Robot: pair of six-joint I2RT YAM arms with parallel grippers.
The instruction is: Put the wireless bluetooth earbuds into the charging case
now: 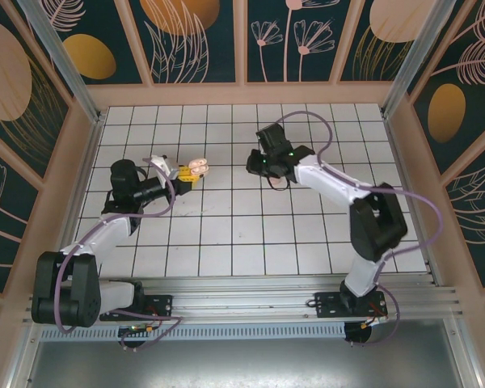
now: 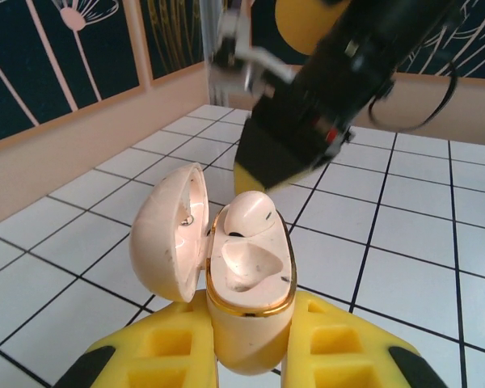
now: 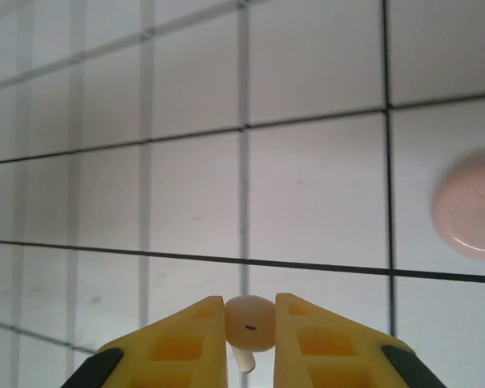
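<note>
Earbud pinched in right gripper at top-view centre, open charging case clamped by left gripper lying to its left.

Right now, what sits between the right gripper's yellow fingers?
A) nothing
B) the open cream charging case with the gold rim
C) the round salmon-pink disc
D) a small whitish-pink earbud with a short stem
D: in the right wrist view the small whitish-pink earbud is pinched in the right gripper, while the salmon-pink disc lies apart to its right.
</note>
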